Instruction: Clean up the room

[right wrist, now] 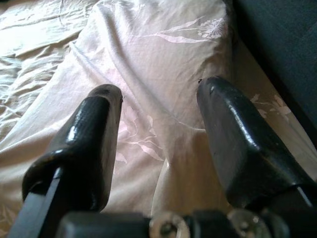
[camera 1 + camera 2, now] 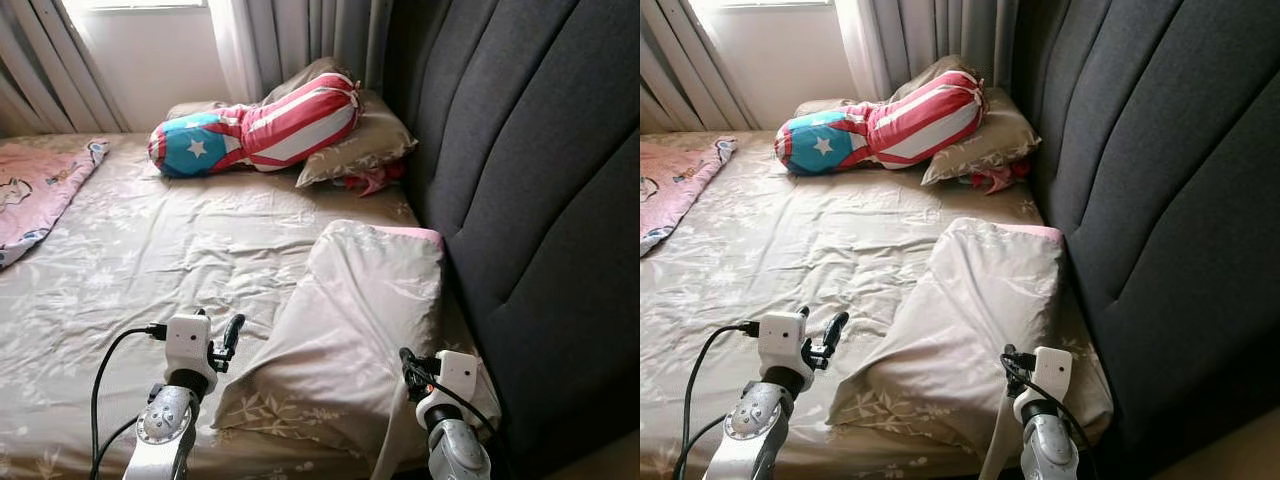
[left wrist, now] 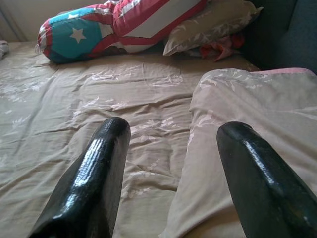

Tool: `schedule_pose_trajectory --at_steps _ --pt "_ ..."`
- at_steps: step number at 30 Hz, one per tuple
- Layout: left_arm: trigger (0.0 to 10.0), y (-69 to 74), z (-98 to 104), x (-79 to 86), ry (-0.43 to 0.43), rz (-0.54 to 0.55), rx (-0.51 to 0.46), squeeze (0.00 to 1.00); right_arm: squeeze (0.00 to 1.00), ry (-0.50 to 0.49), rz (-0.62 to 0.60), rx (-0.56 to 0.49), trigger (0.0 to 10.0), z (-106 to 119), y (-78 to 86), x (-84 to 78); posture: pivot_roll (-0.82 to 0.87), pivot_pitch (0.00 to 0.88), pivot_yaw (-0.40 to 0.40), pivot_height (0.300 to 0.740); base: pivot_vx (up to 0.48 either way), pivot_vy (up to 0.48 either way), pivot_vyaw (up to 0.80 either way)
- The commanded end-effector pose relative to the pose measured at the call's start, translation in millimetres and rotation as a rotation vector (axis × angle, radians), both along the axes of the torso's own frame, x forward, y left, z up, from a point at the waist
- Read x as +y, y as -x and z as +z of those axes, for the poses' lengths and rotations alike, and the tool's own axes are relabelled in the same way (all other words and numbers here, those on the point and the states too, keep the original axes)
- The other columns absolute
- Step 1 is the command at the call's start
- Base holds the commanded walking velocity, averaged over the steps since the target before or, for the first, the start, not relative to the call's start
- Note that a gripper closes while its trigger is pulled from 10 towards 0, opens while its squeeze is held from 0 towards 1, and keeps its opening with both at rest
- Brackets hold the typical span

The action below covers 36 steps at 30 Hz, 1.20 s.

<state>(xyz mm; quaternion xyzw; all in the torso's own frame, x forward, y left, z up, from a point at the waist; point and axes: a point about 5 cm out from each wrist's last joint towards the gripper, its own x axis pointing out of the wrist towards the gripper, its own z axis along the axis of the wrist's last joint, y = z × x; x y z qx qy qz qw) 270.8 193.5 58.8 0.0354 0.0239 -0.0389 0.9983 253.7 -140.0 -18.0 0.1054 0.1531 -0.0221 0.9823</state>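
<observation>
Item: pillow (image 2: 350, 330), lying askew on the bed (image 2: 150, 260) beside the headboard (image 2: 530, 200), long axis running away from me. My right end effector (image 1: 158, 139) hovers directly over its near end, fingers apart; left end effector (image 3: 171, 163), also apart, sits just off its left edge.

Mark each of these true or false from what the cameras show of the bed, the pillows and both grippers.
1. The near pillow lies beside the grey headboard. True.
2. The star-and-stripes bolster lies on the floor. False: it rests on the bed, at the far end.
3. The left gripper is shut on the sheet. False: its fingers are apart, holding nothing.
4. The right gripper is open over the near pillow. True.
</observation>
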Motion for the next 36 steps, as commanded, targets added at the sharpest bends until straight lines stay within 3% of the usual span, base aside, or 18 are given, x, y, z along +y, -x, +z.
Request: schedule_pose_trajectory --at_steps 1,9,36 --pt "10.0 -1.9 1.8 -1.3 -0.008 -0.016 0.006 0.00 0.00 0.022 0.000 0.014 10.0 0.5 -2.0 -1.4 0.03 0.006 -0.003 0.712 0.000 0.000 0.00" --pt "10.0 1.5 0.2 1.8 -0.007 -0.006 0.010 0.00 0.00 0.024 0.007 -0.003 10.0 3.5 -3.6 0.7 0.04 0.005 -0.009 0.669 0.000 0.000 0.00" --pt "10.0 0.7 -3.7 -3.1 -0.002 -0.029 0.032 0.00 0.00 0.027 0.025 -0.008 10.0 4.7 -3.8 5.2 0.03 0.000 -0.010 0.669 0.000 0.000 0.00"
